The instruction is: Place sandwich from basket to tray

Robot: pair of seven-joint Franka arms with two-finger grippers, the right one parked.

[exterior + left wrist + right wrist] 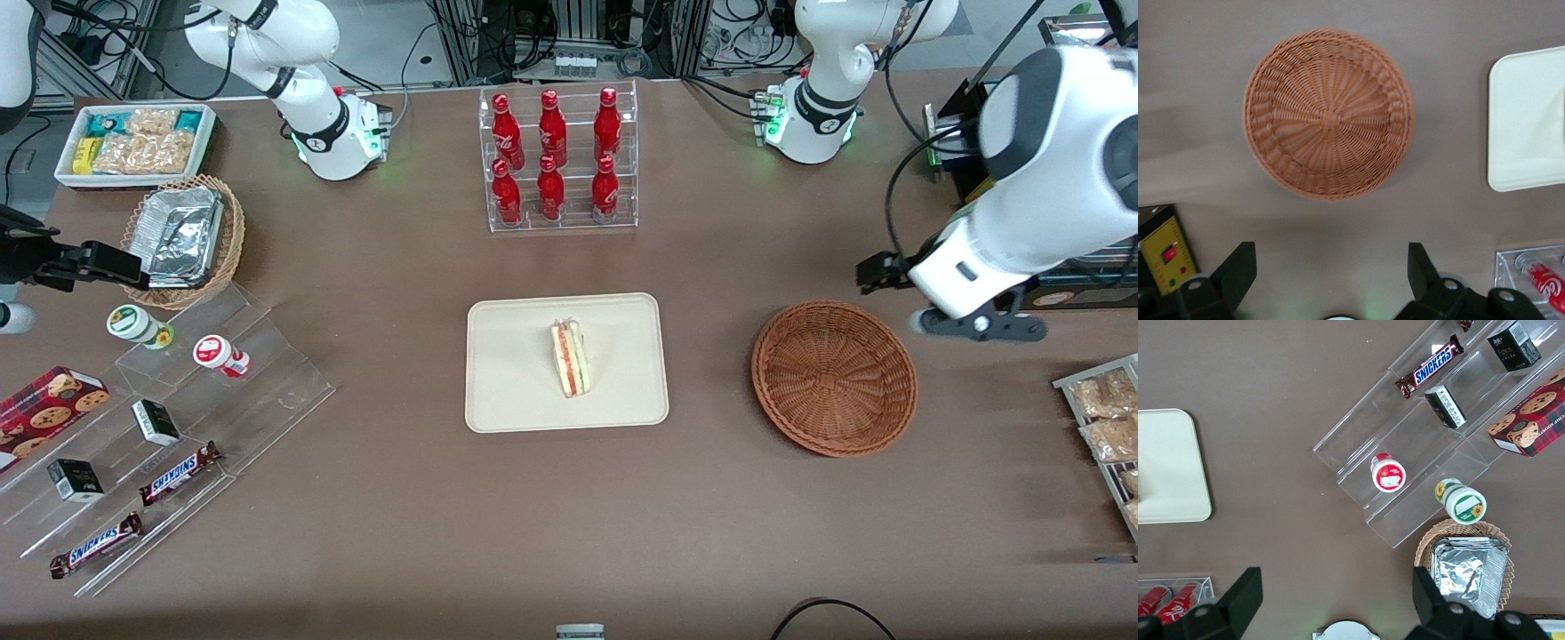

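One sandwich, one tray, one reddish basket, six red bottles, two Snickers bars.

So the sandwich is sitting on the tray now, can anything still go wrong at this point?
Little, but maybe. The sandwich stands on a narrow edge on the tray, so a bump to the table might tip it over. The gripper hangs open and empty above the table beside the empty basket, nearer the working arm's end; a low sweep could nudge the light basket. The bottle rack stands close to the tray, so a wide arm swing might catch it.
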